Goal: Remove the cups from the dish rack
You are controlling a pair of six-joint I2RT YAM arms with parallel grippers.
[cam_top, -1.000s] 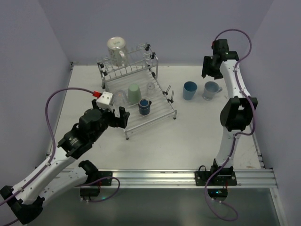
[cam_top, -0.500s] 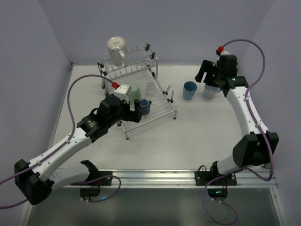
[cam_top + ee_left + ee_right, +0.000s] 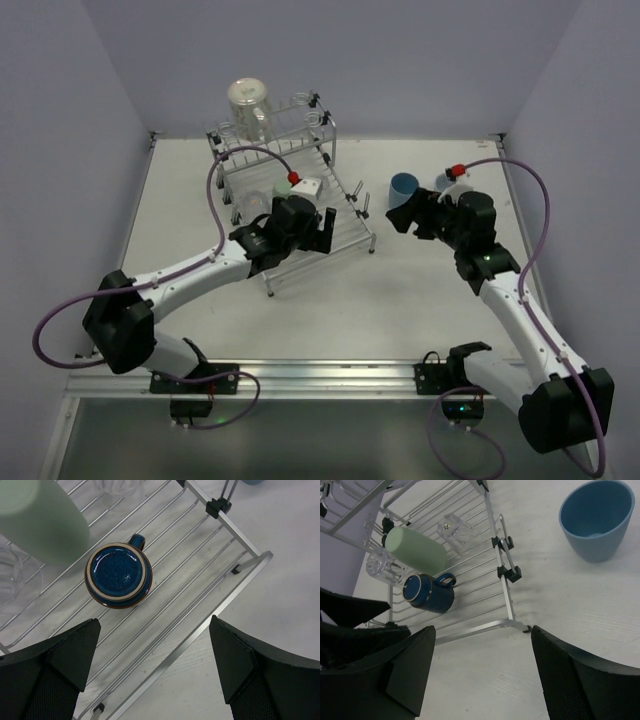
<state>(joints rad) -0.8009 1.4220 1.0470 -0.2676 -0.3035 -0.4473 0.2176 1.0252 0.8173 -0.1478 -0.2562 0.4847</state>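
Observation:
The silver wire dish rack [image 3: 345, 205] stands at the back left. In the left wrist view a dark blue mug [image 3: 118, 574] rests on its rods [image 3: 185, 555], beside a pale green tumbler [image 3: 40, 520] and clear glasses [image 3: 10, 575]. My left gripper [image 3: 154, 630] is open and empty above the rack's front edge, just in front of the mug; from above it [image 3: 315, 235] hides the mug. My right gripper [image 3: 482, 640] is open and empty over the table right of the rack [image 3: 500, 570], facing the mug [image 3: 427, 594]. A light blue tumbler [image 3: 597, 517] stands upright on the table.
A pale grey mug [image 3: 443, 182] stands on the table behind my right arm, mostly hidden. A large pale jar [image 3: 248, 100] sits on the rack's raised back rail. Purple walls close the table at the back and sides. My left gripper's fingers [image 3: 350, 625] show in the right wrist view.
My left gripper has moved right and forward to above the dark blue mug. My right arm has swung left, from beside the grey mug to the rack's right side.

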